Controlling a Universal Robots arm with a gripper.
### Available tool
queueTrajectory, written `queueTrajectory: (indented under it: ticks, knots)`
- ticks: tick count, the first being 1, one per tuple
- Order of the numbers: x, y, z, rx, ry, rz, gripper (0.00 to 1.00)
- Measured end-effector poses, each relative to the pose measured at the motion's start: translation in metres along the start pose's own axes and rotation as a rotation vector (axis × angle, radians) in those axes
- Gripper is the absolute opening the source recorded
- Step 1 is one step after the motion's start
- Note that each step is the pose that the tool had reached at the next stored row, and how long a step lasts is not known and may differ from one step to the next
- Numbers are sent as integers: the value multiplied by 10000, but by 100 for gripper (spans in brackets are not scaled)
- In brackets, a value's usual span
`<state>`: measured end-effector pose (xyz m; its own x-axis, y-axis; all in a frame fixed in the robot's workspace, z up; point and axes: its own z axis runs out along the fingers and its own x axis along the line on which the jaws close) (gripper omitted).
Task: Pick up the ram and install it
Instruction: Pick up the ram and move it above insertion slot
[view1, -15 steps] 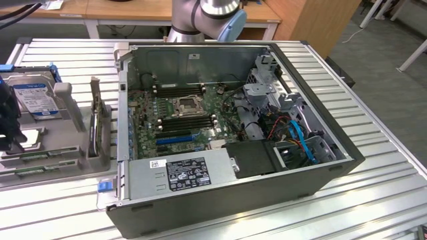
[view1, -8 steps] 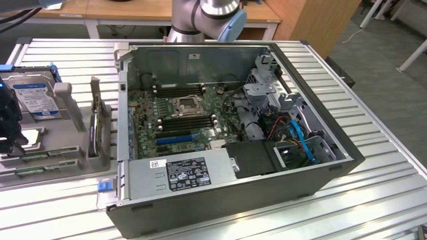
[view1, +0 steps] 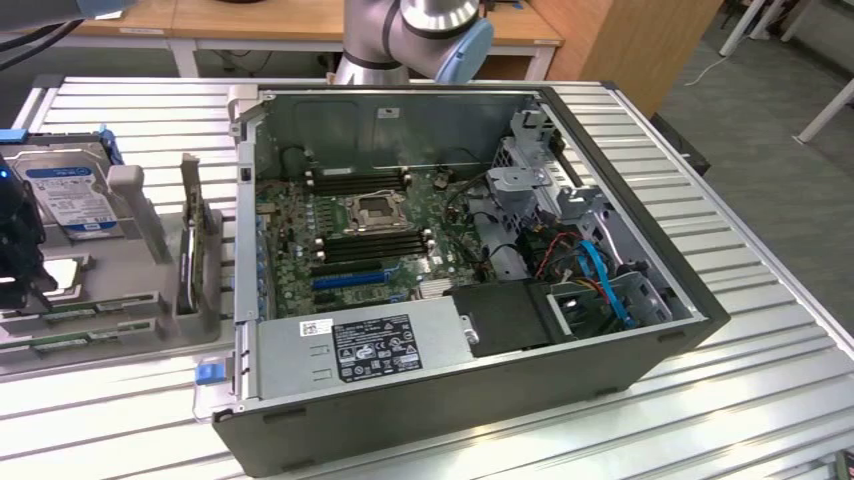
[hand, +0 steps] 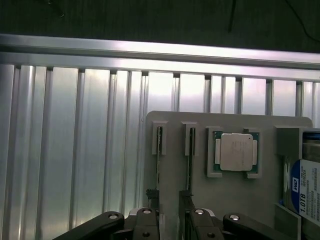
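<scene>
Nothing of the job looks done yet. At the exterior view's left lies the flat grey plastic holder plate (hand: 230, 122), and the two thin green ram sticks (hand: 159, 155) stand on edge in their narrow slots on it, neither of them lifted. The black two-fingered gripper (hand: 170, 202) hangs just above those slots, fingers spread and holding nothing; which stick it is lined up with I cannot tell. On the same plate, next to the sticks, sits a square silver processor chip (hand: 236, 152), and beyond it a boxy silver hard drive with a blue-white label (view1: 67, 195). A dark board standing on edge (view1: 195, 240) rises at the plate's side nearest the open black computer case (view1: 534, 400), which stands just beside the plate. Inside the case, the long black memory slots (view1: 380, 245) on the green motherboard (view1: 287, 250) look empty, so both picking up and installing are left. The case wall and that upright board lie between plate and slots.
</scene>
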<state>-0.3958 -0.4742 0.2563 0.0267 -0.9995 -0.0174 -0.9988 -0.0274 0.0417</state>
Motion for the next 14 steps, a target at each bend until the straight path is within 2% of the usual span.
queueTrajectory:
  ticks: [14]
  knots:
    - [21,-3,89,0,0,0,30]
